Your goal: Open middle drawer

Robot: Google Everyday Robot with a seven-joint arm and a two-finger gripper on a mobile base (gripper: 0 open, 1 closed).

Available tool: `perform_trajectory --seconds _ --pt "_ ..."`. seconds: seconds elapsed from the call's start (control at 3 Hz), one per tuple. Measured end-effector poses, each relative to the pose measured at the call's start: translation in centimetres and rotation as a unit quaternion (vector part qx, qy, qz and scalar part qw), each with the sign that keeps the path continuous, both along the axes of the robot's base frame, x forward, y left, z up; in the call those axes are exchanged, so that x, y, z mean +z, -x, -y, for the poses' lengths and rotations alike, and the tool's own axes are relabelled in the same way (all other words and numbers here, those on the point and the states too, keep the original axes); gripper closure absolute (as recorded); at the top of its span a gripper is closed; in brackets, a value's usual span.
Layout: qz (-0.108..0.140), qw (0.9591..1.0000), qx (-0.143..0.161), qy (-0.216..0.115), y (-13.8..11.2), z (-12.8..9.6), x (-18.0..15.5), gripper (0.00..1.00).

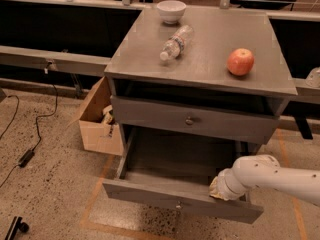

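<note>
The middle drawer (170, 159) of the grey cabinet is pulled far out; its front (150, 194) has a small round knob (178, 204) at centre and its inside looks empty. My white arm reaches in from the right. The gripper (218, 189) is at the arm's tip, down at the inner side of the drawer front, right of the knob. The drawer above (189, 120) is closed, with its own knob. What lies under the open drawer is hidden.
On the cabinet top (210, 64) are a lying plastic bottle (174, 43), a red apple (240, 61) and a white bowl (171, 10). A cardboard box (97, 119) stands left of the cabinet. A cable (30, 134) lies on the floor at left.
</note>
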State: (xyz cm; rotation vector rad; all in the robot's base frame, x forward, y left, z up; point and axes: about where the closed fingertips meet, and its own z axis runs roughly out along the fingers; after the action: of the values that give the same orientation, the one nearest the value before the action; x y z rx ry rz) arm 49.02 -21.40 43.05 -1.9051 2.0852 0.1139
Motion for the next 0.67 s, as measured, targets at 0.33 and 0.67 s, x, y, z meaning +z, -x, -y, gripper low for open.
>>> perform_trajectory --seconds 0.33,0.67 --pt "0.110 0.9934 0.031 -0.005 1.9 -0.2 5.7 1.00" --pt "0.254 0.9655 0.050 -0.027 0.6 -2.3 14.0 1.00"
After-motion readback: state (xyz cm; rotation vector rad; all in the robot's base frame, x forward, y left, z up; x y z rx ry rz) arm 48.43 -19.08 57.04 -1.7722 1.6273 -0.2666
